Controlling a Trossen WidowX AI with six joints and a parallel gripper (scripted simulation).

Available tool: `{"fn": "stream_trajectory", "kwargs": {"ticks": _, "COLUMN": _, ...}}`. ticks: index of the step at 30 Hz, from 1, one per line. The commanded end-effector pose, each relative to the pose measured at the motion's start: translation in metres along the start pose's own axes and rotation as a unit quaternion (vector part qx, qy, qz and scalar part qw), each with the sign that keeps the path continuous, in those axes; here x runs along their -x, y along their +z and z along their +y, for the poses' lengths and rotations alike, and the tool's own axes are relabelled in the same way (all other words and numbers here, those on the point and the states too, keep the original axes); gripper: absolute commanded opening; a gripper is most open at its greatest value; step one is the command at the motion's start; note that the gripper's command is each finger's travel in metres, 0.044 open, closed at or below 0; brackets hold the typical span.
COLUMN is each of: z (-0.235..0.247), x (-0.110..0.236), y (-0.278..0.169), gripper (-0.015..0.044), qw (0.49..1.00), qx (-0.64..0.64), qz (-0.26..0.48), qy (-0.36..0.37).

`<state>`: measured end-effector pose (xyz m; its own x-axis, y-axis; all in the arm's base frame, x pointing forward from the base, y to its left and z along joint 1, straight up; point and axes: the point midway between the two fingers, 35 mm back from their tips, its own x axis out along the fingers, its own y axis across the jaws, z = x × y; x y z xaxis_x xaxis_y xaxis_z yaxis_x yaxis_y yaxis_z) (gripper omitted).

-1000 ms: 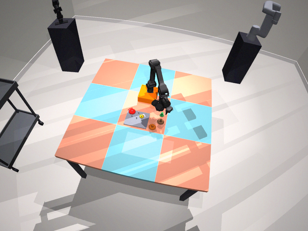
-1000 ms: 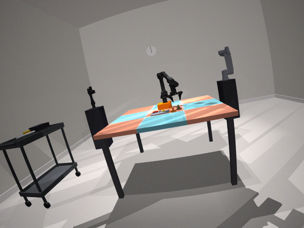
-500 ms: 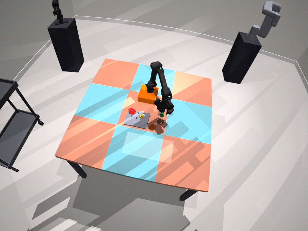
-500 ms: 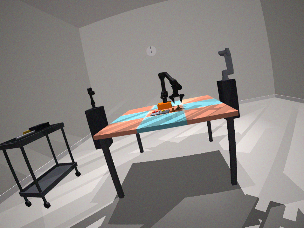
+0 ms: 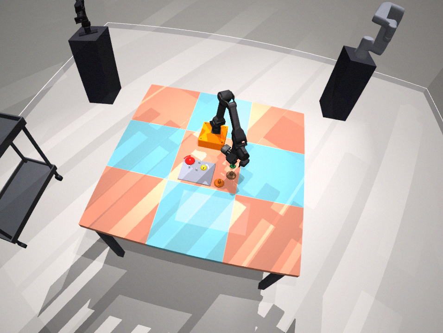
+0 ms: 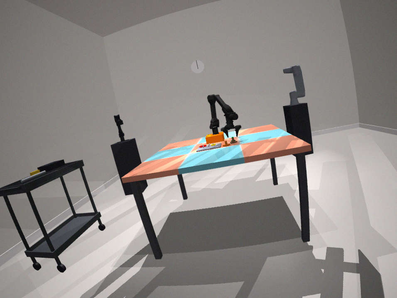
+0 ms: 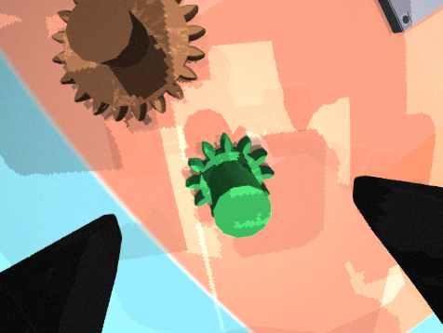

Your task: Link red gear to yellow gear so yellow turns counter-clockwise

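The grey board [image 5: 191, 177] [image 6: 208, 148] [image 7: 421, 13] carries the red gear [image 5: 189, 161] at its back left corner and the yellow gear [image 5: 203, 167] right of its middle. Three empty pegs show between and in front of them. To the right of the board, a small green gear [image 5: 232, 166] [image 7: 242, 211], a larger brown gear [image 5: 230, 175] [image 7: 98, 33] and an orange gear [image 5: 218, 182] [image 6: 226, 144] stand on the table, each with an upright knob. My gripper [image 6: 232, 137] [image 7: 240, 207] is open and empty, above the green gear, with one finger on each side of its knob in the wrist view.
The arm's orange base block [image 5: 211, 142] [image 6: 214, 138] stands behind the board. The brown gear is close in front of the green one, with the orange gear beyond it, near the board's right edge. A cart [image 6: 57, 174] stands left of the table.
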<state>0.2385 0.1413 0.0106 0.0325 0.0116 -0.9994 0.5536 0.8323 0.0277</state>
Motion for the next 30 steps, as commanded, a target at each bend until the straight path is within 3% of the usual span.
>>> {"fn": "stream_trajectory", "kwargs": {"ticks": 1, "z": -0.0005, "x": -0.0071, "y": -0.0005, "gripper": 0.0440, "qw": 1.000, "qx": -0.002, "qz": 0.001, "qy": 0.000}}
{"fn": "stream_trajectory", "kwargs": {"ticks": 6, "z": -0.0006, "x": -0.0094, "y": -0.0005, "gripper": 0.0440, "qw": 1.000, "qx": -0.002, "qz": 0.001, "qy": 0.000}}
{"fn": "stream_trajectory", "kwargs": {"ticks": 20, "z": -0.0006, "x": -0.0094, "y": -0.0005, "gripper": 0.0072, "qw": 1.000, "qx": -0.002, "qz": 0.001, "qy": 0.000}}
{"fn": "stream_trajectory", "kwargs": {"ticks": 30, "z": -0.0002, "x": -0.0077, "y": -0.0001, "gripper": 0.0000, "qw": 1.000, "qx": -0.002, "qz": 0.001, "qy": 0.000}}
